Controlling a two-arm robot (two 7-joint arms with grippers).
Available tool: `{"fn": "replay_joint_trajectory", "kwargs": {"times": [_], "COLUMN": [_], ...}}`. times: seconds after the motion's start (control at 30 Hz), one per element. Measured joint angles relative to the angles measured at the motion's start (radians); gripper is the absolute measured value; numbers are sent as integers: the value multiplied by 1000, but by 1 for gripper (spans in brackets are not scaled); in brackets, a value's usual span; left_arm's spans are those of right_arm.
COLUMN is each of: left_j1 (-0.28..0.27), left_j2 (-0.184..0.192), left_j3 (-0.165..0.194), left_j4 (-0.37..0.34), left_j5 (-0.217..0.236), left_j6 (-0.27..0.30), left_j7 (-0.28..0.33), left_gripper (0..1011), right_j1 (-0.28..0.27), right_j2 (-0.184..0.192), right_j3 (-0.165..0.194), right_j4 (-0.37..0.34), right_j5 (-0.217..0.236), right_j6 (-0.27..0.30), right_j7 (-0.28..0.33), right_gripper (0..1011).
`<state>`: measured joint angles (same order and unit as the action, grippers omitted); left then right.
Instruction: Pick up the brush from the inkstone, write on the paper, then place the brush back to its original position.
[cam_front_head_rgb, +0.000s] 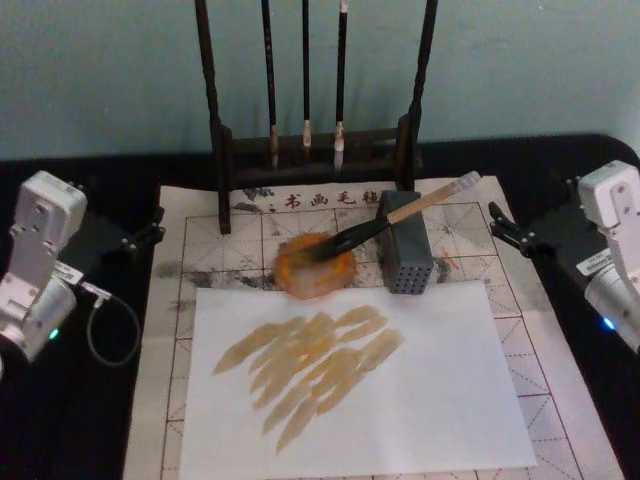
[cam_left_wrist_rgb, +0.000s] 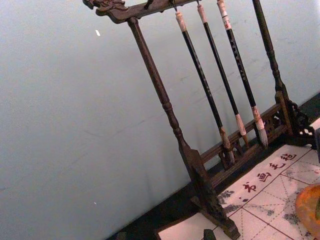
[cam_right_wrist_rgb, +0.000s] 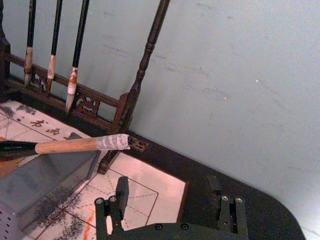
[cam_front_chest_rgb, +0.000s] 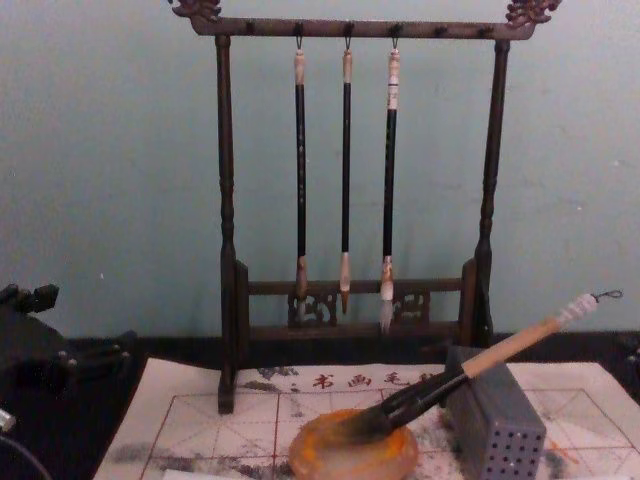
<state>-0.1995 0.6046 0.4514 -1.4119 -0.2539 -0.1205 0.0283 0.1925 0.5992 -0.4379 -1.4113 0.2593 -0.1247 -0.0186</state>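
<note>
The brush (cam_front_head_rgb: 400, 213) lies slanted, its dark bristles in the round orange-rimmed inkstone (cam_front_head_rgb: 296, 281) and its wooden handle propped on a grey perforated block (cam_front_head_rgb: 405, 258). From the chest view, the brush (cam_front_chest_rgb: 470, 366) angles up from the inkstone (cam_front_chest_rgb: 330, 460) over the block. The paper (cam_front_head_rgb: 240, 245), a gridded sheet with red characters, covers the middle of the table. My left gripper (cam_front_head_rgb: 152, 227) rests open at the paper's left edge. My right gripper (cam_front_head_rgb: 505, 226) is open at the right edge, a short way from the brush's white end (cam_right_wrist_rgb: 112, 142); its open fingers (cam_right_wrist_rgb: 121, 189) hold nothing.
A plain white sheet (cam_front_head_rgb: 420, 400) with tan brush strokes lies over the near half of the gridded paper. A dark wooden rack (cam_front_head_rgb: 222, 140) with three thin hanging brushes (cam_front_chest_rgb: 346, 170) stands behind the inkstone. A black table surface (cam_front_head_rgb: 100, 420) flanks the paper.
</note>
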Motion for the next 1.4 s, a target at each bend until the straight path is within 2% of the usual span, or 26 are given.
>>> {"fn": "replay_joint_trajectory", "kwargs": {"times": [0.13, 0.23, 0.27, 0.37, 0.47, 0.5, 0.63, 0.7, 0.83, 0.87, 0.93, 0.97, 1.07, 1.17, 1.2, 1.27, 1.33, 1.4], "left_j1": [0, 0, 0, 0, 0, 0, 0, 0, 0, 0, 0, 0, 0, 0, 0, 0, 0, 0], "left_j2": [0, 0, 0, 0, 0, 0, 0, 0, 0, 0, 0, 0, 0, 0, 0, 0, 0, 0], "left_j3": [0, 0, 0, 0, 0, 0, 0, 0, 0, 0, 0, 0, 0, 0, 0, 0, 0, 0], "left_j4": [0, 0, 0, 0, 0, 0, 0, 0, 0, 0, 0, 0, 0, 0, 0, 0, 0, 0], "left_j5": [0, 0, 0, 0, 0, 0, 0, 0, 0, 0, 0, 0, 0, 0, 0, 0, 0, 0], "left_j6": [0, 0, 0, 0, 0, 0, 0, 0, 0, 0, 0, 0, 0, 0, 0, 0, 0, 0], "left_j7": [0, 0, 0, 0, 0, 0, 0, 0, 0, 0, 0, 0, 0, 0, 0, 0, 0, 0], "left_gripper": [1001, 1001, 1001, 1001, 1001, 1001, 1001, 1001, 1001, 1001, 1001, 1001, 1001, 1001, 1001, 1001, 1001, 1001], "right_j1": [-17, -38, -51, -71, -102, -102, -120, -122, -118, -118, -107, -107, -90, -76, -66, -58, -38, -28], "right_j2": [-7, -13, -16, -22, -38, -38, -68, -81, -117, -117, -145, -145, -184, -209, -223, -234, -254, -265], "right_j3": [25, 51, 65, 88, 122, 122, 148, 154, 168, 168, 176, 176, 191, 200, 204, 207, 210, 212], "right_j4": [-5, -16, -24, -36, -54, -54, -55, -51, -26, -26, 1, 1, 44, 74, 95, 112, 150, 170], "right_j5": [33, 79, 105, 147, 225, 225, 320, 349, 427, 427, 479, 479, 551, 596, 625, 650, 706, 734], "right_j6": [-7, -13, -16, -20, -20, -20, -13, -7, 13, 13, 32, 32, 56, 67, 75, 83, 104, 115], "right_j7": [24, 52, 66, 89, 133, 133, 206, 232, 305, 305, 354, 354, 422, 462, 486, 504, 537, 553], "right_gripper": [1000, 1000, 1000, 1000, 1000, 1000, 1000, 1000, 1000, 1000, 1000, 1000, 1000, 1000, 1000, 1000, 1000, 1000]}}
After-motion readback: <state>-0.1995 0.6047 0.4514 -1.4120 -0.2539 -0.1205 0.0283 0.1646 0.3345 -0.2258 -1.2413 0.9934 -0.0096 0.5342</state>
